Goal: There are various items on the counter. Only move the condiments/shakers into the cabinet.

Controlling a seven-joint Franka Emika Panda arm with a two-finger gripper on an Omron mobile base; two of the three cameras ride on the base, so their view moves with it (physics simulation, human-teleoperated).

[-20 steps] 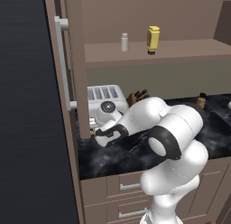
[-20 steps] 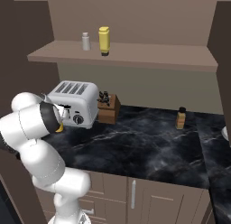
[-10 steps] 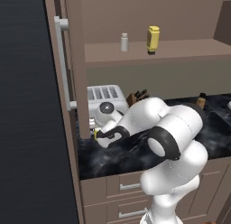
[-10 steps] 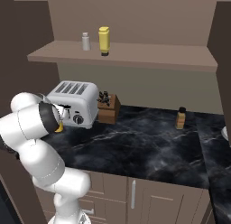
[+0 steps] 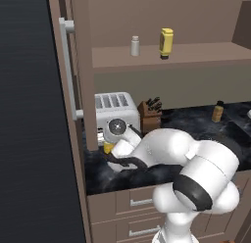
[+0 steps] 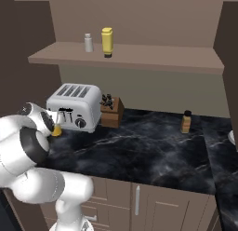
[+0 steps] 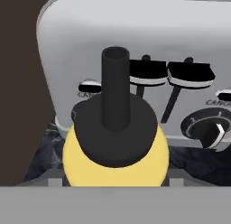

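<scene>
The squat yellow bottle [image 7: 115,146] stood on the surface [image 6: 139,151] hard against the front of the toaster [image 7: 135,33], at the left end by the open cabinet door [image 5: 81,90]. The gripper [image 5: 110,149] sat over it. Compared with a second before, the bottle had hardly shifted in either base view, but the arm had moved and the gripper had come down over the bottle. They stood around the bottle's body, but whether they were truly pinching it I could not tell (the bottle hid its own sides in the hand view). If the grip was made, a lift to the cabinet shelf [image 5: 196,53] would come next. A pale grey shaker [image 5: 135,45] and a taller yellow squeeze bottle [image 5: 166,42] already stood there. One small amber bottle [image 5: 217,111] waited well apart, far along the surface.

The bottle was round and smooth, with a broad matt black collar and a stubby tubular spout. The toaster was brushed silver with rounded corners, black levers and a ridged dial. The knife block [image 5: 150,114] was brown wood; the surface, glossy black stone veined white.
</scene>
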